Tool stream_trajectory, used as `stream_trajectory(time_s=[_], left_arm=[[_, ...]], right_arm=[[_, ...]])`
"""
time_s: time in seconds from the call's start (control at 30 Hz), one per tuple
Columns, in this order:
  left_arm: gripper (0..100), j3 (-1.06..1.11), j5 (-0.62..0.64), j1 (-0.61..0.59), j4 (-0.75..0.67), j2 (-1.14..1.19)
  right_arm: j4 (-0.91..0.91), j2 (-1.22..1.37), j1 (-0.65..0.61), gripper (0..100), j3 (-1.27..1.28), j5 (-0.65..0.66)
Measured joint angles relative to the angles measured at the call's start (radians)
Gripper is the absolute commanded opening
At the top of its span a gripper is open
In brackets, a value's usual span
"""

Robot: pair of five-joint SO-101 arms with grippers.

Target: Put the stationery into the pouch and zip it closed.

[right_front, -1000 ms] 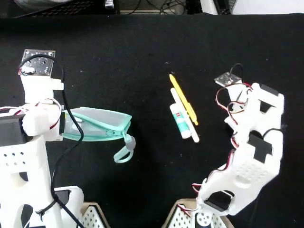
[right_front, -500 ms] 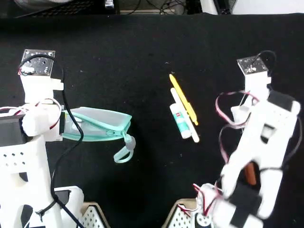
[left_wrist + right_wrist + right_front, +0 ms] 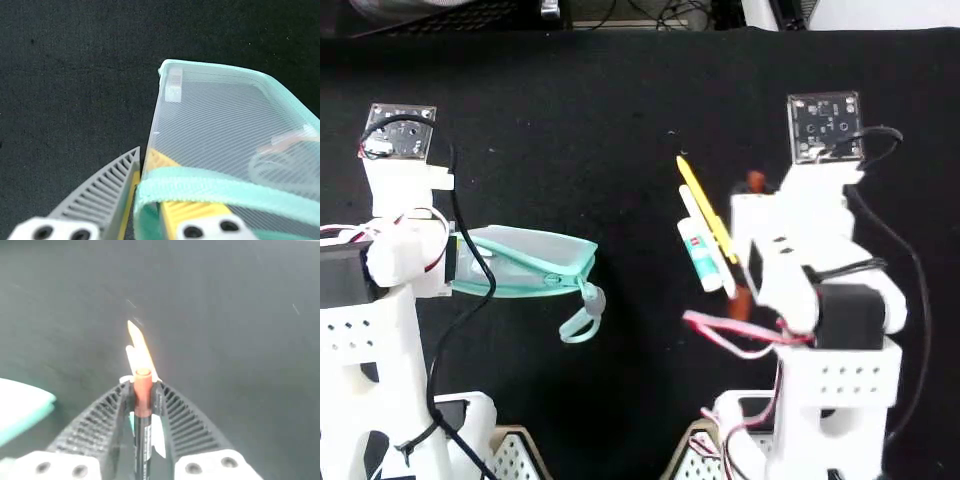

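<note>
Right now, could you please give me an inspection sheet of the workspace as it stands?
Surface: black table.
Job's things: teal pouch held at the left; yellow pen and white stick lying side by side mid-table; brown pen held near them.
Clutter: nothing seen.
End effectors: left end effector shut on the pouch; right end effector shut on the brown pen.
Cables: black cable crossing the pouch; red and white wires looped near the white stick.
Surroundings: cords past the table's far edge.
</note>
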Motion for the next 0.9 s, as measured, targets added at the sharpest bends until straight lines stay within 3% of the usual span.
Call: stream_trajectory(time_s=[0.2, 0.57, 0.9], left_arm=[[3, 0.0, 0.0, 0.0, 0.0, 0.0], [3, 0.0, 0.0, 0.0, 0.0, 0.0], [3, 0.0, 0.0, 0.0, 0.0, 0.0]], right_arm=[[0.0, -0.012, -0.302, 1.2, -0.157, -0.107], [-0.061, -0.014, -0.73, 1.2, -0.267, -0.1], [-0.316, -0.018, -0.916, 1.2, -0.241, -0.023]])
